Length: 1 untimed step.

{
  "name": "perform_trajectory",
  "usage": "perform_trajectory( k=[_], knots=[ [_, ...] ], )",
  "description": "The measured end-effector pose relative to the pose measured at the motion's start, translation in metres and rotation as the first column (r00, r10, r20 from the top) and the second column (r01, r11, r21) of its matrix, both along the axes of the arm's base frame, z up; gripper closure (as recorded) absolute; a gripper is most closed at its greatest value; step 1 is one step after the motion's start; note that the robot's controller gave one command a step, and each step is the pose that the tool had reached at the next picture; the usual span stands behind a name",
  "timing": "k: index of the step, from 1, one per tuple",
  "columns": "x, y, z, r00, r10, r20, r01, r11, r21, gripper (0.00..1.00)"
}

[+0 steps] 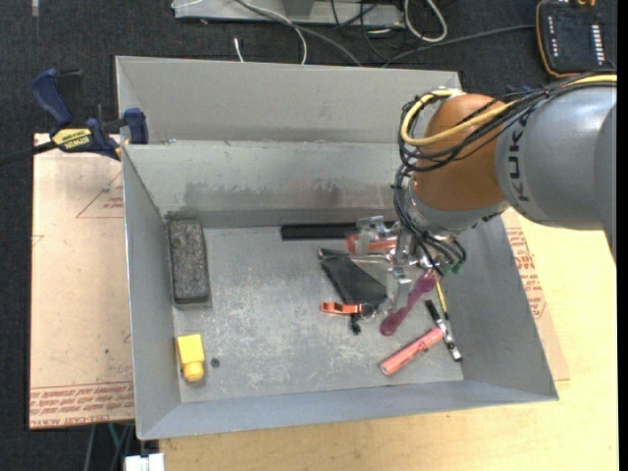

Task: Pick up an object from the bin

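Note:
My gripper [389, 251] hangs low over the right middle of the bin, under the arm's orange cover. Just left of it and below lies a flat black wedge-shaped piece [353, 280]. A magenta spoon-like tool [405, 307] lies slanted directly beneath the gripper's right side. A small orange-handled clip [342, 309] rests on the floor below the black piece. A long black bar [318, 232] lies along the back wall, its right end next to the gripper. Nothing shows held in the gripper.
A pink marker [411, 351] and a thin black pen [443, 328] lie toward the front right. At the far left sit a grey rectangular block [188, 261] and a yellow piece [190, 356]. The arm covers the bin's right back corner.

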<state>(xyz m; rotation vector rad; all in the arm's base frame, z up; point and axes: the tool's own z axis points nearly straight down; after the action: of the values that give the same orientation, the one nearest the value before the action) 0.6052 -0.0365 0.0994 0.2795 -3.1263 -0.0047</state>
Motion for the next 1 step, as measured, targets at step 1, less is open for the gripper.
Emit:
perform_trajectory(
  k=[1],
  knots=[
    [0.0234,-0.0092,-0.0286,0.961,-0.276,0.026,0.276,0.961,0.001,0.00]
  ],
)
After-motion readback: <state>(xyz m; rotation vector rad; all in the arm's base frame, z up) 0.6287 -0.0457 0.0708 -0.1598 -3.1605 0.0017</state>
